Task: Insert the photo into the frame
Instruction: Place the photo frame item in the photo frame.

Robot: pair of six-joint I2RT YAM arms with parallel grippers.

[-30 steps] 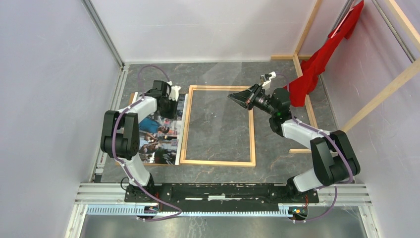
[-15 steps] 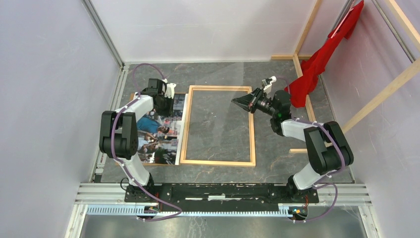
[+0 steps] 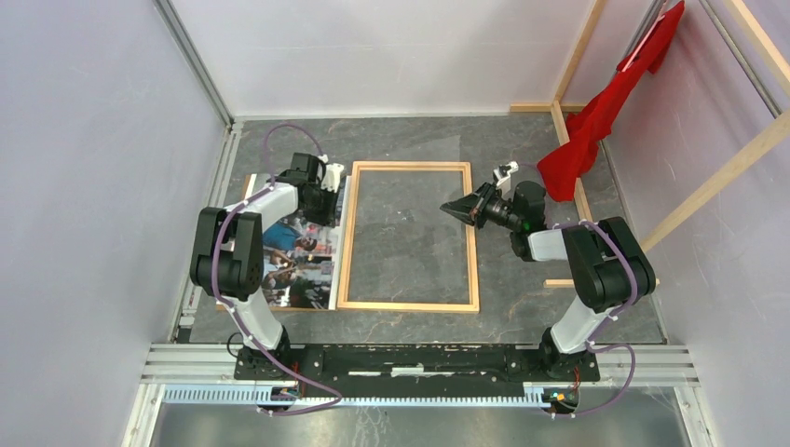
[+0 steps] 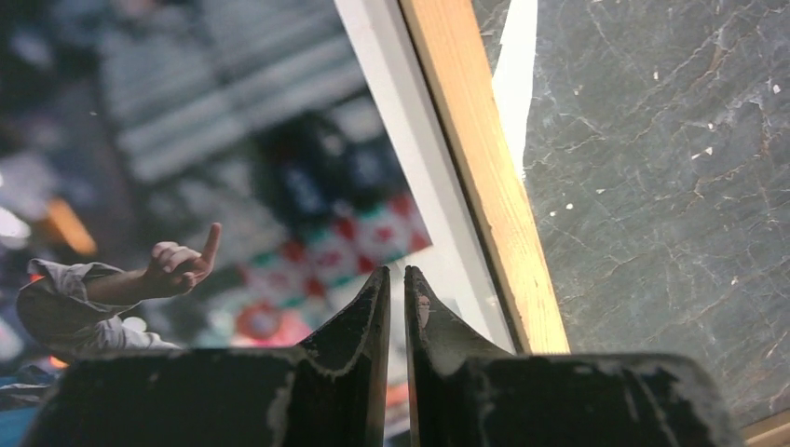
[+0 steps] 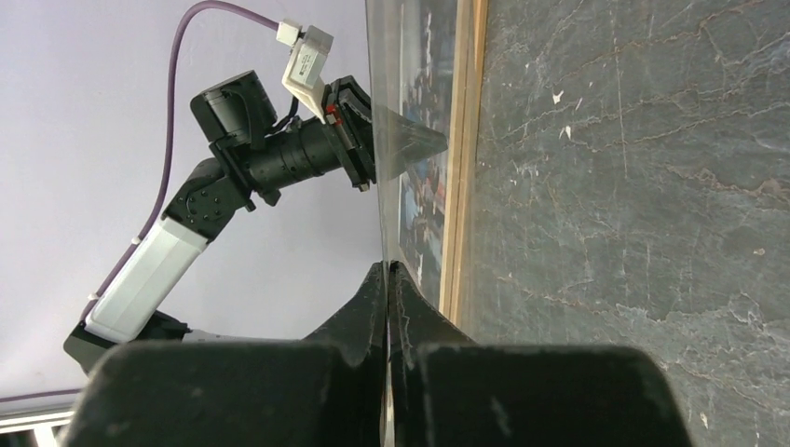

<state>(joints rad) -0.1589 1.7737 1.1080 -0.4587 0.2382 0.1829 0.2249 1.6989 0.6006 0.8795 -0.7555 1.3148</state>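
Clearance first: clenches right end effector (image 5: 387, 270) on pane (image 5: 382, 214), tilted off frame (image 3: 408, 305), while poising nearly closed left end effector (image 4: 397, 279) over photo (image 4: 233, 168), grasp unclear.

Black-and-white arms (image 3: 267, 199), purple cables (image 3: 279, 129)

A robot lab cell: plain white walls (image 3: 88, 186), an aluminium rail (image 3: 186, 358), left arm (image 3: 228, 256) and right arm (image 3: 606, 270) bolted at it
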